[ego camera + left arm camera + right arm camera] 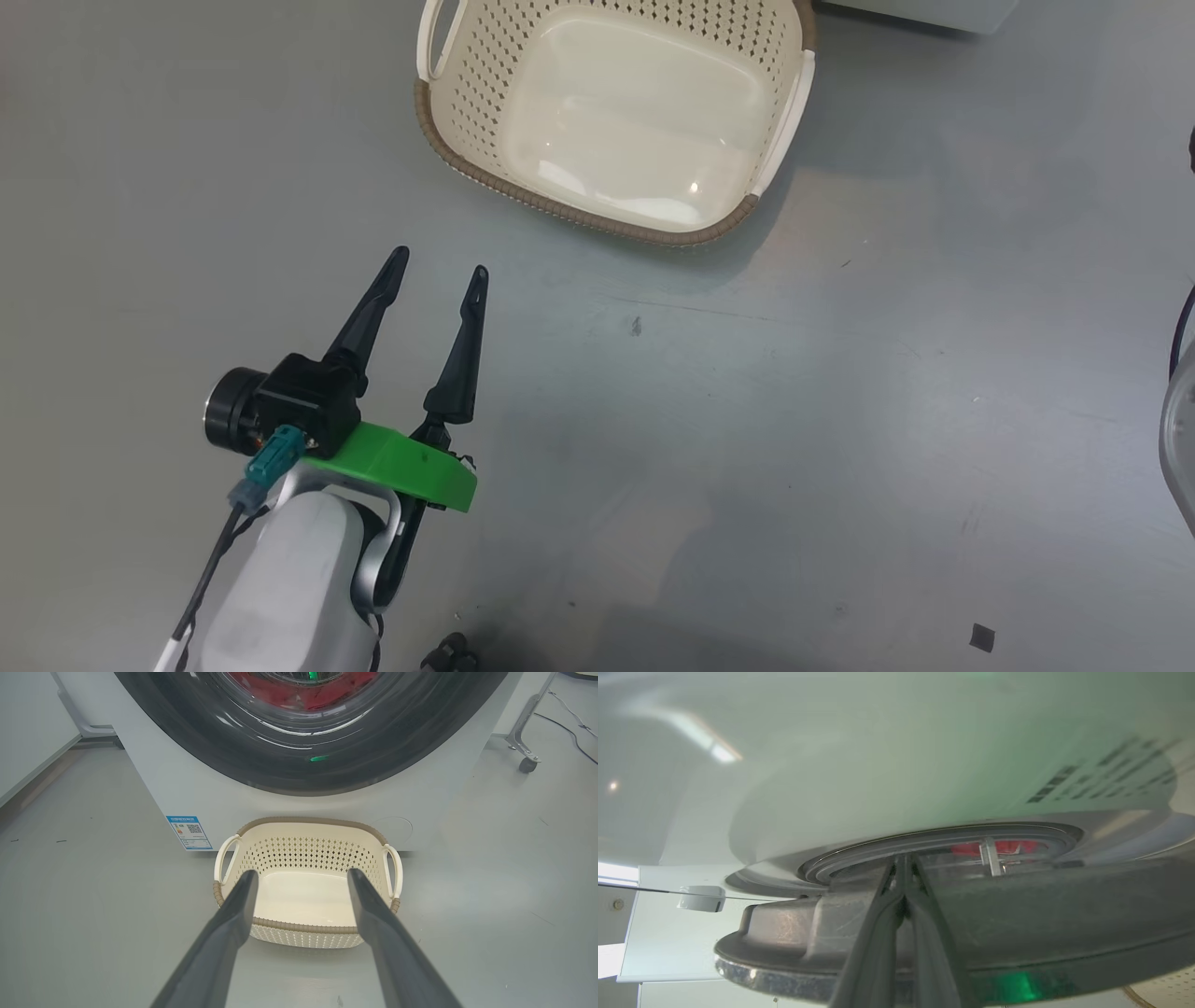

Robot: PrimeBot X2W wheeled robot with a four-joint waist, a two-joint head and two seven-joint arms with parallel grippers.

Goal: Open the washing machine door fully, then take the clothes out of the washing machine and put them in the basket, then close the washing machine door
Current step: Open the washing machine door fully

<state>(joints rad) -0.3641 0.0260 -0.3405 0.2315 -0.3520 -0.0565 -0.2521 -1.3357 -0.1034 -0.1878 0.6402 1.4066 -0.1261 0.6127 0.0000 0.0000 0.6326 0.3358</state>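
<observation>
- Head view: the left gripper (441, 261) is hovering at 8 o'clock of the frame above the grey floor (840, 420). Its two dark fingers are standing wide apart and are holding nothing.
- Head view: the basket (579, 213) is sitting on the floor at 12 o'clock, well clear of the fingertips. It is standing upright and showing a bare cream bottom.
- Left wrist view: the spread fingers are framing the basket, which is lying at 6 o'clock of the washing machine (154, 788), just in front of its white panel.
- Left wrist view: the washing machine door (299, 774) is showing its glossy black rim at 12 o'clock. The clothes (303, 695) are showing red through the glass at the top edge, inside the drum.
- Left wrist view: a blue sticker (189, 832) is sitting on the panel at 10 o'clock of the basket.
- Right wrist view: the right gripper (903, 858) is pinched fully together, tips pointing to 12 o'clock and lying over the grey edge of the door. Nothing is showing between the fingers; whether they are touching the door cannot be told.
- Right wrist view: the clothes are showing red at 2 o'clock of the fingertips, behind the door.
</observation>
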